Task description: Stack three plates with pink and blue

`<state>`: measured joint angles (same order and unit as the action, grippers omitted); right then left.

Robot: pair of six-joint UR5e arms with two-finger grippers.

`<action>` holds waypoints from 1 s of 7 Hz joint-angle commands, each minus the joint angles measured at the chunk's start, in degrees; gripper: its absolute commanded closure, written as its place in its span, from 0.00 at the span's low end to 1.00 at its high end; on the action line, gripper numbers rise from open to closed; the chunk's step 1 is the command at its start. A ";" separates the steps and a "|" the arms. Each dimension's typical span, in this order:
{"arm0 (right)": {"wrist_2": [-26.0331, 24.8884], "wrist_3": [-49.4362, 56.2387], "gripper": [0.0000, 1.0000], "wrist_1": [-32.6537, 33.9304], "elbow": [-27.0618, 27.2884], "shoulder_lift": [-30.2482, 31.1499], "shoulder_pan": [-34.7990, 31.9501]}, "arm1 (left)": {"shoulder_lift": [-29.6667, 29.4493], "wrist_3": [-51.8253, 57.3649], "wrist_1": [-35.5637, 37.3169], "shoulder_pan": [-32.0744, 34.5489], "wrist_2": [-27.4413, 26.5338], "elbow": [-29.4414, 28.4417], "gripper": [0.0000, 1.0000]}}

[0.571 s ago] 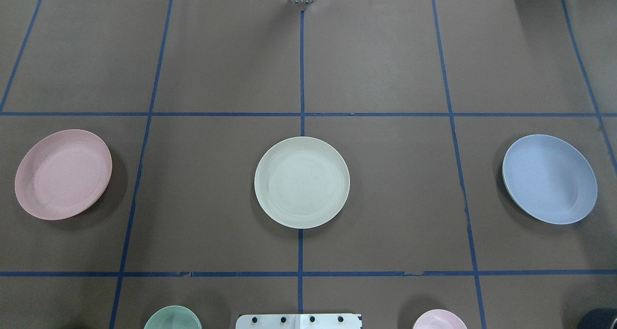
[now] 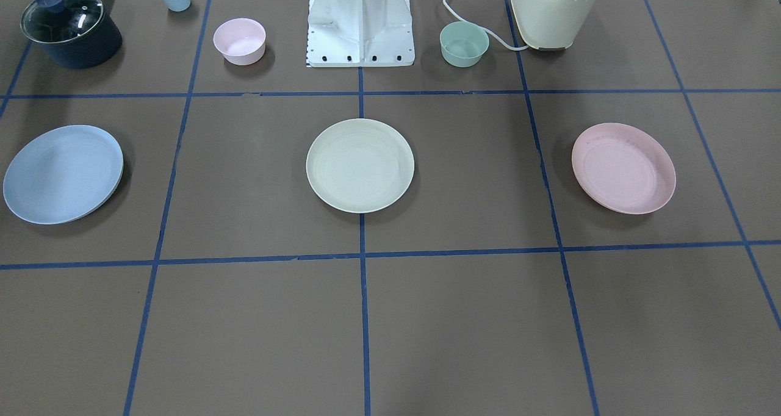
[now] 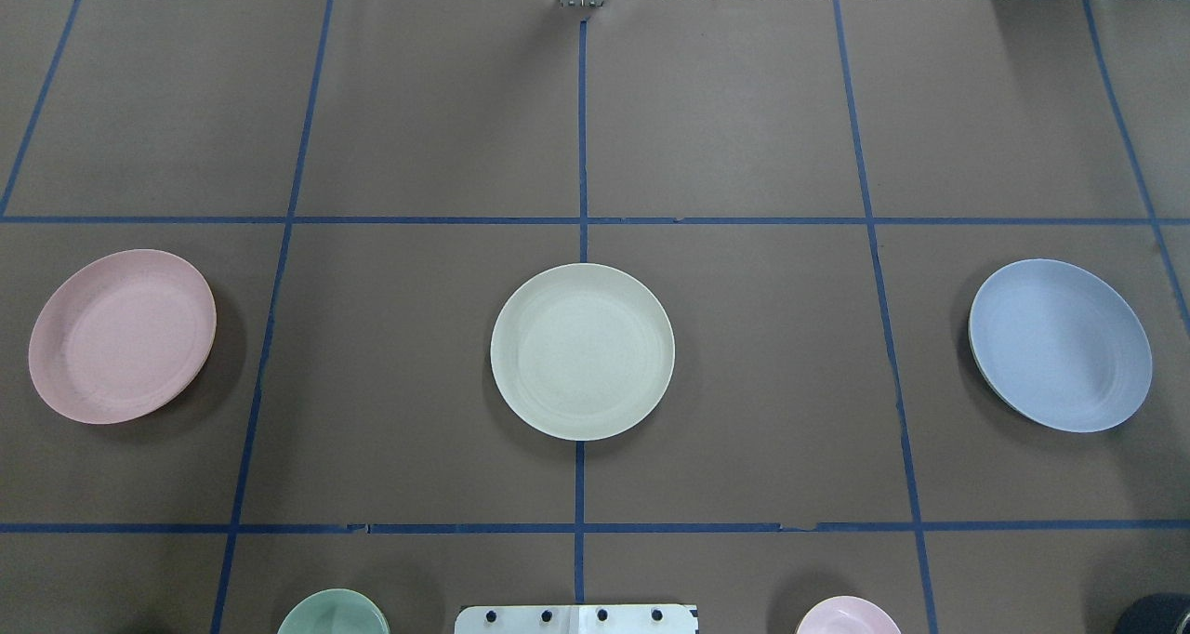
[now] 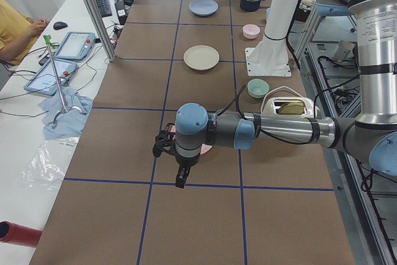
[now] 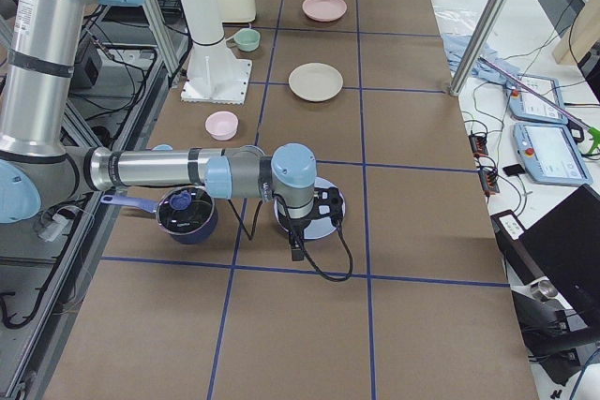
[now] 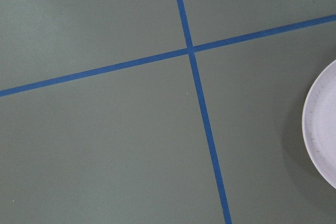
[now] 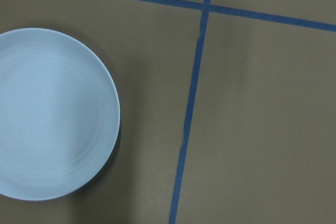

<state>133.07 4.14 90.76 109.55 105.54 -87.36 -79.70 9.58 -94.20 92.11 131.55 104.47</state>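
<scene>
No stacking begun: pink plate [image 3: 121,336] near the left end of the counter [image 3: 744,104], cream plate [image 3: 582,351] central, blue plate [image 3: 1060,344] near the right end; left hand [image 4: 180,180] and right hand [image 5: 297,250] hang by the outer plates, opening cannot be told; next, probably, a rim grasp.

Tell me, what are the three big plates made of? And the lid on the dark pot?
The round pale pink plate, round cream-white plate and round pale blue plate look like matte plastic: dull, evenly coloured, no shine. I cannot be sure. The round lid on the dark blue pot looks like glass: see-through, with bright glints.
</scene>
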 commanded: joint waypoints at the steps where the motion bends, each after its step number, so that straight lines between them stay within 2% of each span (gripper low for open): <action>1: 0.09 -0.10 0.00 -0.66 -0.04 -0.34 0.00 | -0.28 0.18 -4.74 -0.26 -0.42 -0.66 0.00; 3: 0.35 -0.10 0.00 -2.78 -0.91 -1.73 0.00 | -1.25 0.61 -10.97 0.09 0.28 -1.72 0.00; 4: 0.44 -0.19 0.00 -2.69 -1.09 -4.88 0.09 | -1.16 0.70 -14.31 0.09 0.11 -1.98 0.00; 6: 0.44 -1.76 0.00 -5.65 0.57 -7.01 0.09 | -3.09 0.17 -30.59 0.18 -0.33 -5.58 0.00; 7: 0.96 -2.55 0.00 -11.34 0.58 -7.02 0.26 | -3.27 0.09 -36.43 0.09 -0.42 -5.85 0.00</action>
<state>133.63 2.53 84.63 109.71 99.08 -87.24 -82.45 9.79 -122.18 92.23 131.26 99.53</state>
